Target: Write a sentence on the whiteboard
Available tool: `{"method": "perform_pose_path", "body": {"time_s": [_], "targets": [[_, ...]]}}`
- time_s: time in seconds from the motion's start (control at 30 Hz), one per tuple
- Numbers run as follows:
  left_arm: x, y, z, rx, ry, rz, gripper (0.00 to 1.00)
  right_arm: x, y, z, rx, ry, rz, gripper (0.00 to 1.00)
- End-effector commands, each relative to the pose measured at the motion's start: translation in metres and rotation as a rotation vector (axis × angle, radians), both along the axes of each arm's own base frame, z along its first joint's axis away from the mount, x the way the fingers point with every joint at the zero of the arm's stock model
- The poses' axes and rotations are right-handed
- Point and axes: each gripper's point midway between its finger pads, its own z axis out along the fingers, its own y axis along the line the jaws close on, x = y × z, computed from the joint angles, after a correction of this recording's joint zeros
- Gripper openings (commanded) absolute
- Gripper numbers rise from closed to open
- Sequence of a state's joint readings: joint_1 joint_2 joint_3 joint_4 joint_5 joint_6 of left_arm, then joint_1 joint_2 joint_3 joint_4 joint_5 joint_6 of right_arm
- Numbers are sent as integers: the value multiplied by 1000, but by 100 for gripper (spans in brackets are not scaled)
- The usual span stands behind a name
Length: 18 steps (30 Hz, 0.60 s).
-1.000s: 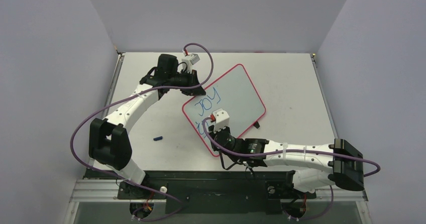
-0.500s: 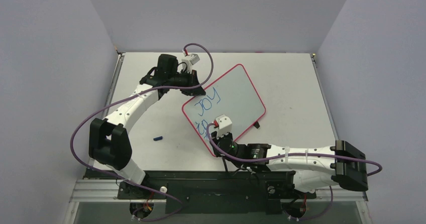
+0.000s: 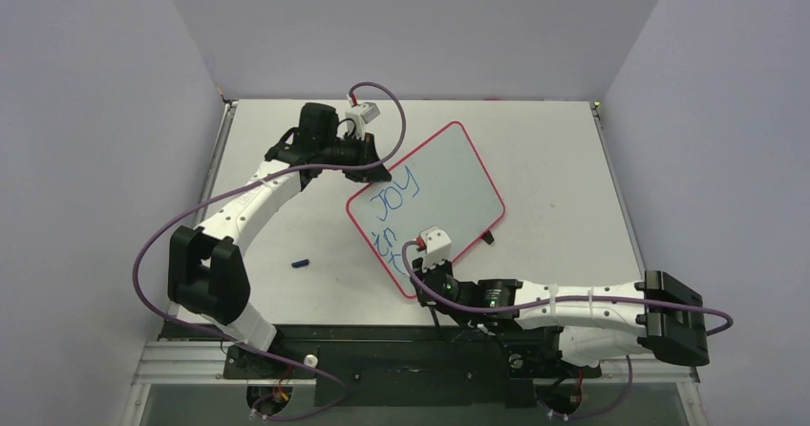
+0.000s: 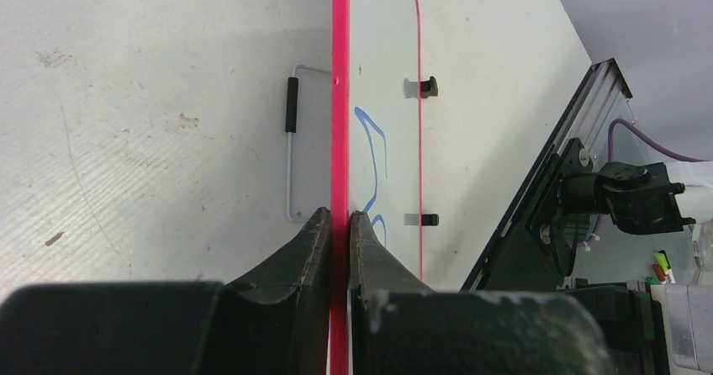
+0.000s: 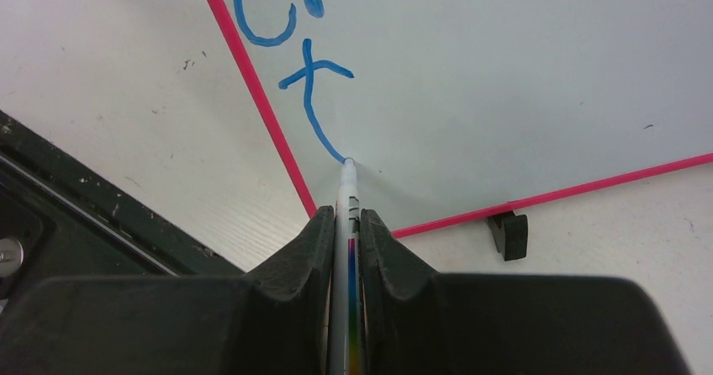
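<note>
Whiteboard (image 3: 449,182) lies at an angle in the middle of the grey tabletop (image 3: 554,159), its glossy white face up and its thin red-pink frame running all round. The overhead view does not show whether it lies fully flat.

The left claw (image 3: 374,171) reaches in from the far left side and is closed on the board's frame at its left edge. In the left wrist view the two dark fingers of that claw (image 4: 339,215) pinch the red frame (image 4: 340,97) between them, with the board seen nearly edge-on. Two small black feet (image 4: 429,87) show along the far long edge. A thin wire bracket (image 4: 291,139) with a black sleeve shows just left of the frame.

The right claw (image 3: 420,271) comes in low from the near right and hangs over the board's near corner. In its wrist view the claw (image 5: 348,215) is clamped on a white marker (image 5: 347,197) with a rainbow stripe on its barrel. The marker's tip touches the board surface (image 5: 504,72) at the lower end of a blue stroke, close to the near frame corner. One black foot (image 5: 509,234) sits on the tabletop just beside that corner.

Blue lettering (image 3: 396,195) runs across the left part of the board, with more strokes below it nearer the right claw. A crossed blue stroke (image 5: 311,89) is the one nearest the tip.

A small blue cap (image 3: 301,263) lies on the tabletop, well apart from the board to its left.
</note>
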State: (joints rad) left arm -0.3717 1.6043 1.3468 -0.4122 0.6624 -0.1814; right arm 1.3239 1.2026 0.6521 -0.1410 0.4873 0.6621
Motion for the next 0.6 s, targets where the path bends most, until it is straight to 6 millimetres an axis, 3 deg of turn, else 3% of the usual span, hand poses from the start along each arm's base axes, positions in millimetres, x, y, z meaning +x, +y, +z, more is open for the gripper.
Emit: {"method": "perform_pose_path", "body": {"time_s": [0.0,0.3,0.57], "targets": [[8,4,28,-2,-137,7,0,6,-3,12,15,-33,-39,0],[7,4,29,-2,-140,7,0,24,11,44,-2,-106,-46,0],[7,5,30,-2,-143,8,0,32,8,75,52,-147,-54,0]]}}
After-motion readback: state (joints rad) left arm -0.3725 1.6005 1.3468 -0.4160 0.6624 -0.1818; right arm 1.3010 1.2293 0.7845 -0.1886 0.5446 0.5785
